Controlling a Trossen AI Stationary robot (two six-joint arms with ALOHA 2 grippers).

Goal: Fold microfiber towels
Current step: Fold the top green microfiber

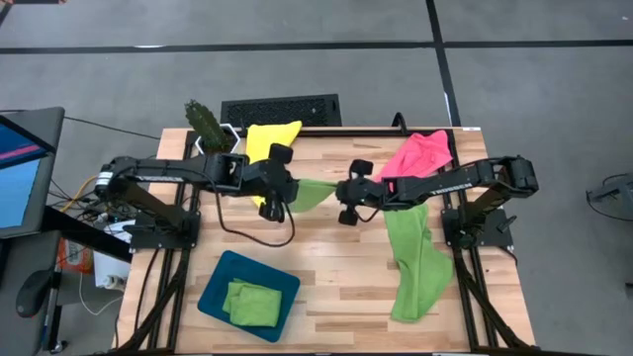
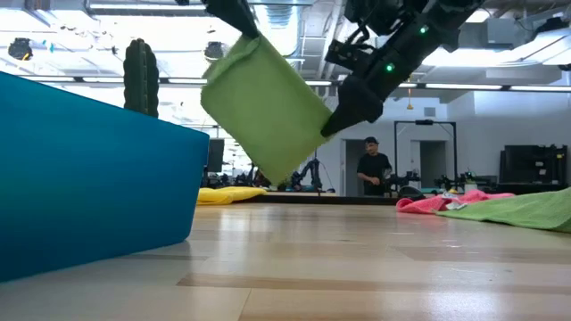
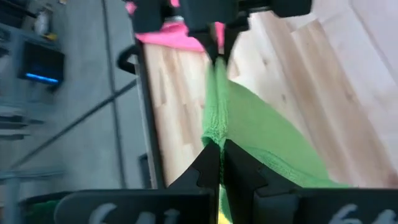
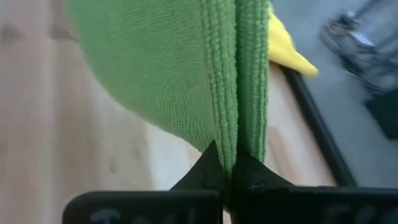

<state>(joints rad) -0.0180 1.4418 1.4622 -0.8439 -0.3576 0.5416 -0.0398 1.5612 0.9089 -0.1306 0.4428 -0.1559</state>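
Towel (image 2: 268,107) hangs folded between both grippers, clear of the table (image 1: 336,257). Left gripper (image 3: 219,152) and right gripper (image 4: 231,163) each clamp one of its edges. Keeping it taut between them should land the fold flat.

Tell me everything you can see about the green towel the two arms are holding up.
The held green towel is a lime, nubby microfiber cloth with a stitched hem, folded double and hanging tilted above the wooden table, clear of its surface. The left gripper pinches one end and the right gripper the other, fingers shut on its edges. Nothing else touches it.
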